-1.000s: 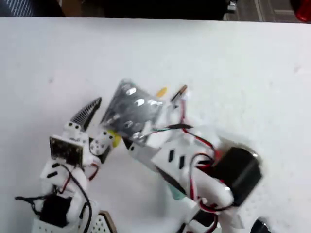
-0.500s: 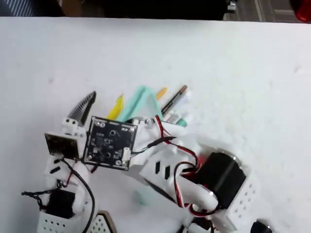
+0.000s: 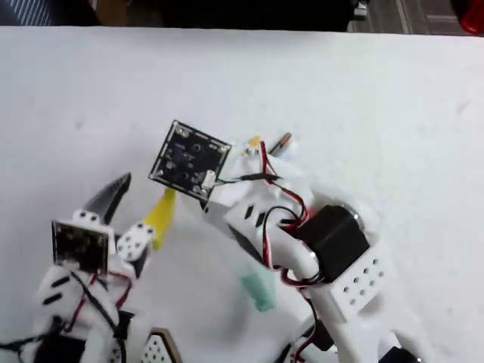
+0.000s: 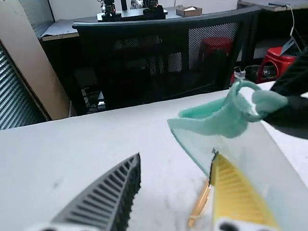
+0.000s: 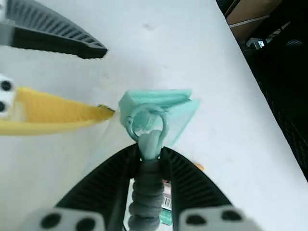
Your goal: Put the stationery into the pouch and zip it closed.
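Observation:
The pouch (image 5: 159,108) is clear with mint-green trim, and a ring hangs at its zipper end (image 4: 226,118). My right gripper (image 5: 149,147) is shut on the green zipper pull below that ring and holds this end above the table. My left gripper (image 4: 175,159) is open. Its yellow finger (image 5: 53,115) touches the pouch's edge with its tip, and its dark finger (image 5: 53,33) stands off to the side. An orange pen (image 4: 199,204) lies on the table under the pouch. In the high view, yellow and brown pen tips (image 3: 281,141) poke out beyond the right arm (image 3: 333,242).
A mint-green piece (image 3: 257,290) lies under the right arm near the table's front. The white table (image 3: 363,98) stretches open to the back and right. A black mesh chair (image 4: 159,53) stands beyond the far edge.
The left arm has pulled back toward the front left. The right arm's wrist has swung toward the back, so its camera board now covers the green pouch end seen half a second ago.

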Available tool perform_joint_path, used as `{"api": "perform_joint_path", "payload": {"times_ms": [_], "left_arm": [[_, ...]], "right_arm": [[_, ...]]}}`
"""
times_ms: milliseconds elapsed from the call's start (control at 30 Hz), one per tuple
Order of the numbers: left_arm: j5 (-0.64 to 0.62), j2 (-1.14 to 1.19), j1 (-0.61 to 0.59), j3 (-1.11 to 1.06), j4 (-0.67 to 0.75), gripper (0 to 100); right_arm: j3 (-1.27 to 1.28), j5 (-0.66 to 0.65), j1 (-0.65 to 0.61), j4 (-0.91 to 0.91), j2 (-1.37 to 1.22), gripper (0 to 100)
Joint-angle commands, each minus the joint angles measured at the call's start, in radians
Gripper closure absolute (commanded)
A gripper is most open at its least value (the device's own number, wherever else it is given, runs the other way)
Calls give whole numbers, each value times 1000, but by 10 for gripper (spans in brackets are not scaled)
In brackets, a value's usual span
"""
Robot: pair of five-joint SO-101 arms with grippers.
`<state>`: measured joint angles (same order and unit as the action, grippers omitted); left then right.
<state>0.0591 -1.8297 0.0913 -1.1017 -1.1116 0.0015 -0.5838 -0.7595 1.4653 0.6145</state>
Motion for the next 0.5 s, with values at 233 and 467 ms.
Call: {"api": "perform_joint_path", "payload": {"times_ms": [233, 467], "left_arm": [[20, -1, 124, 121, -184, 665], [-180, 2, 249, 107, -144, 640]], "right_arm": [[-5, 35, 5, -12, 12, 981], [-11, 68, -1, -15, 48, 981]]}}
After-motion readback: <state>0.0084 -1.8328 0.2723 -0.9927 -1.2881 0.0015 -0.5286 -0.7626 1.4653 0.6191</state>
